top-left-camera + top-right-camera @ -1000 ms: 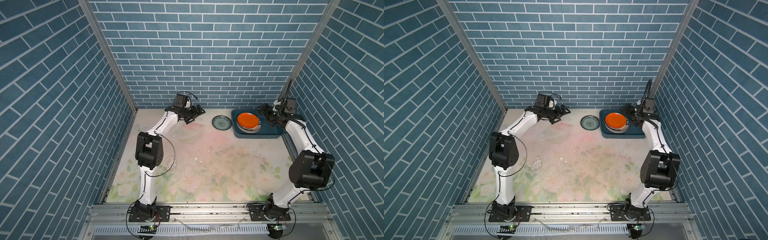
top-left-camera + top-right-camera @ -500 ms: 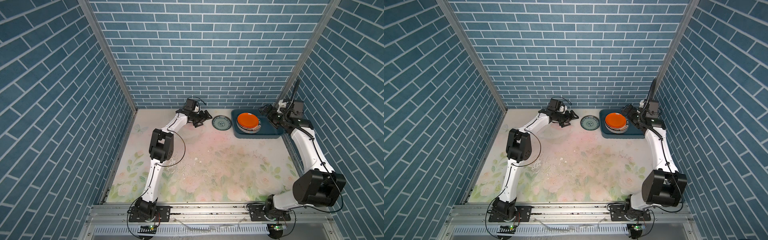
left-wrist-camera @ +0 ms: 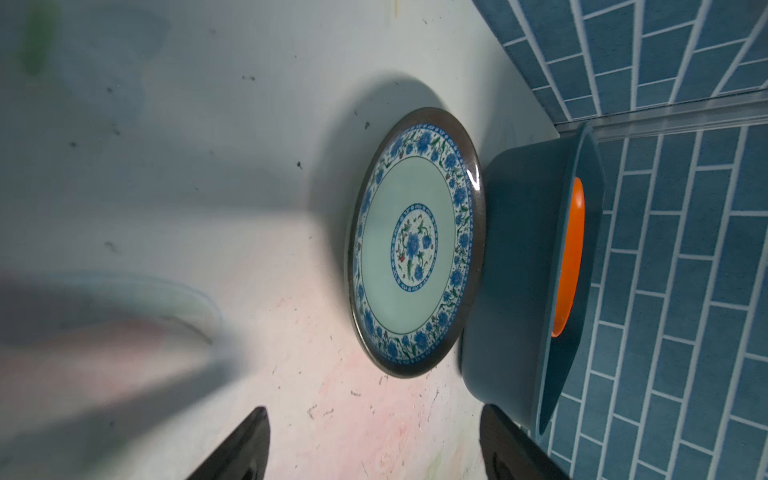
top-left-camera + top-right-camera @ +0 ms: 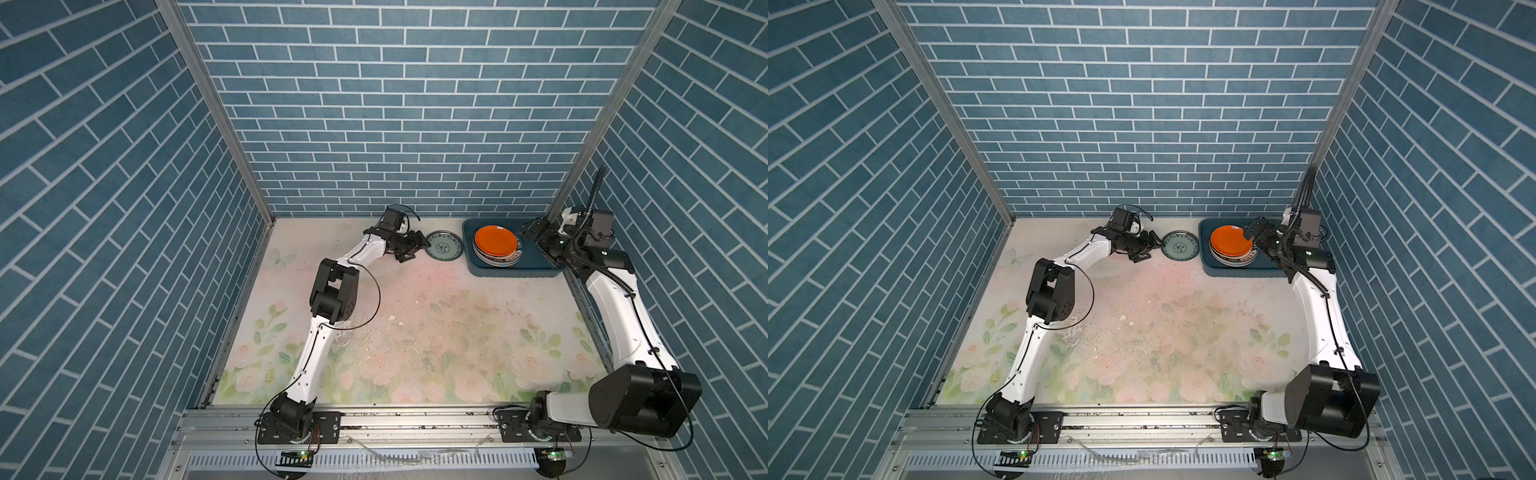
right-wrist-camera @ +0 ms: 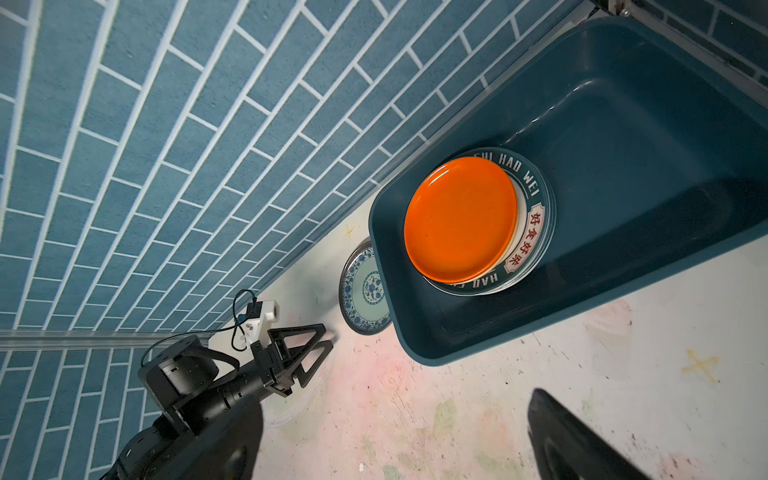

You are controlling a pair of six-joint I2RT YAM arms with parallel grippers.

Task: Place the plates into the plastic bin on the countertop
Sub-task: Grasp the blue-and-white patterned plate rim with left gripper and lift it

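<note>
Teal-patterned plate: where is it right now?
In both top views the teal-patterned plate lies on the countertop by the back wall, between the left gripper and the plastic bin.

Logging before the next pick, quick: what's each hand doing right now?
Left hand: open, holding nothing, close to the teal-patterned plate.
Right hand: open, holding nothing.

The left gripper moves from the back-left of the desk to just beside the teal-patterned plate, as its arm stretches out. The right arm's elbow swings down toward the front rail.
</note>
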